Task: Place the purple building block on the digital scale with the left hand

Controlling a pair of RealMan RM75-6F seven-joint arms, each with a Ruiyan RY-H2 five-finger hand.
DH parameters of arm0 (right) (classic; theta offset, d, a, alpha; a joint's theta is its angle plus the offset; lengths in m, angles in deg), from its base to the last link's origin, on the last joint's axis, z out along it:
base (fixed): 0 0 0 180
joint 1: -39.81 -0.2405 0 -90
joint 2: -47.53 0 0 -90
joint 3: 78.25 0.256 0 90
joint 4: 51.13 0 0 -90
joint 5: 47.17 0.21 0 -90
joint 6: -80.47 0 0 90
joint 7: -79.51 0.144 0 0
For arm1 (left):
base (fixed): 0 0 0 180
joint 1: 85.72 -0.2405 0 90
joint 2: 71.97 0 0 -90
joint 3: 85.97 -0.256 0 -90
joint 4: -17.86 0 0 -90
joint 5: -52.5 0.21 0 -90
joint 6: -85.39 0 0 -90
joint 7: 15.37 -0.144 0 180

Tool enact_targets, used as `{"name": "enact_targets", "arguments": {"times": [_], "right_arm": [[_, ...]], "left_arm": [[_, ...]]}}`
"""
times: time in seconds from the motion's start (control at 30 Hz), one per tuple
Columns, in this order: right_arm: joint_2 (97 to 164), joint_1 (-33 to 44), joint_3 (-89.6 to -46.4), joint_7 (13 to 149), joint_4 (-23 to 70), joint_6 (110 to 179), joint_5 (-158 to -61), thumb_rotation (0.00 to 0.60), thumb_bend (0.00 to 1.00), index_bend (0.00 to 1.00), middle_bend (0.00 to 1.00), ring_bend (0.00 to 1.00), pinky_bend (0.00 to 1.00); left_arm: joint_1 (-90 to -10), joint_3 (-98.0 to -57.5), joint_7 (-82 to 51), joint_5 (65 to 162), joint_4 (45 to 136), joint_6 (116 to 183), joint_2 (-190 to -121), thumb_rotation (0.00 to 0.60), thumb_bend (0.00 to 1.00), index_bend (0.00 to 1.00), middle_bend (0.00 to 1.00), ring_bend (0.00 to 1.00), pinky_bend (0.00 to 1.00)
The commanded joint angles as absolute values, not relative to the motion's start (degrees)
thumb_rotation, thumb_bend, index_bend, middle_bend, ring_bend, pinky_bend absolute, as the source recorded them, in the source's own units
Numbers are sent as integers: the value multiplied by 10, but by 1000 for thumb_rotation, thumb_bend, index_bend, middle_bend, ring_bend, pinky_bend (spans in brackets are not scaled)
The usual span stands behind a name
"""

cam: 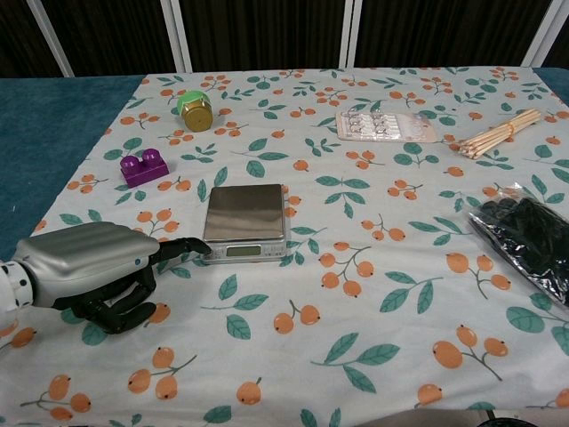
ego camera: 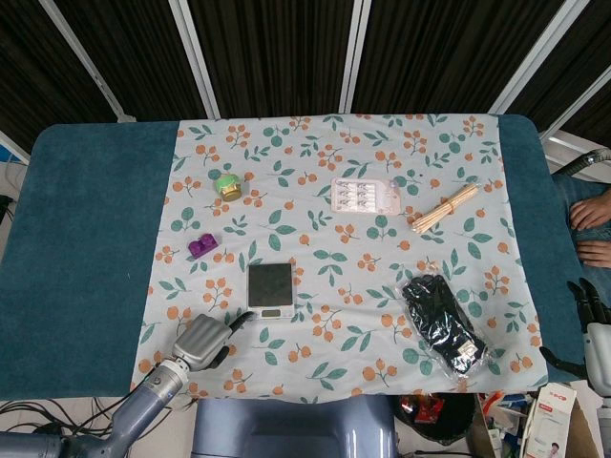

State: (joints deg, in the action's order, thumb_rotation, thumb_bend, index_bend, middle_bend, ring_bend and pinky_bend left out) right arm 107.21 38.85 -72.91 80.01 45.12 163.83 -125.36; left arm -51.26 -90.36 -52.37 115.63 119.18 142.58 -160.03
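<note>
The purple building block [ego camera: 202,245] [cam: 144,167] lies on the floral cloth, left of and behind the digital scale [ego camera: 271,289] [cam: 245,221]. The scale's steel plate is bare. My left hand [ego camera: 205,341] [cam: 93,271] hovers low at the near left of the scale and holds nothing. Its fingers [cam: 116,311] bend loosely under the palm, and one dark fingertip [cam: 182,246] reaches to the scale's front left corner. The block is well beyond this hand. My right hand [ego camera: 594,324] hangs off the table's right edge, fingers up and apart, holding nothing.
A green-lidded gold jar [ego camera: 227,185] [cam: 195,110] stands behind the block. A blister pack [ego camera: 365,196] [cam: 385,125] and a bundle of wooden sticks [ego camera: 444,208] [cam: 502,133] lie at the back right. A black bagged item [ego camera: 444,324] [cam: 533,245] sits near right.
</note>
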Motion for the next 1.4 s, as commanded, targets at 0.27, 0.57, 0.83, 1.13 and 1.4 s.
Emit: {"name": "enact_targets", "arguments": {"times": [0.27,0.57,0.83,1.13,1.4], "right_arm": [[1072,389,-729,801,451,1639,-1254,600,76,44,11,171,191],[1071,389,-730,802,451,1639,-1255,600,75,44,11,171,191],[1072,388,-730,801,451,1637,-1254,600,75,44,11,171,190],[1072,389,-729,800,451,1638,-1253,600,75,44,10,171,191],[1072,389,-729,801,451,1638,-1253,600,76,44,11,171,191]], "left_arm": [[-512,-905,-527,1156,1194,1428,-1602,600,522,81,792,766,675],[-512,-907,-533,1153,1195,1431,-1602,600,523,81,792,766,675],[-509,-905,-534,1154,1198,1430,-1602,600,522,81,792,766,676],[-507,-906,-539,1147,1195,1428,-1603,600,522,81,792,766,675],[-507,-908,-540,1148,1193,1430,-1604,600,523,81,792,766,676]]}}
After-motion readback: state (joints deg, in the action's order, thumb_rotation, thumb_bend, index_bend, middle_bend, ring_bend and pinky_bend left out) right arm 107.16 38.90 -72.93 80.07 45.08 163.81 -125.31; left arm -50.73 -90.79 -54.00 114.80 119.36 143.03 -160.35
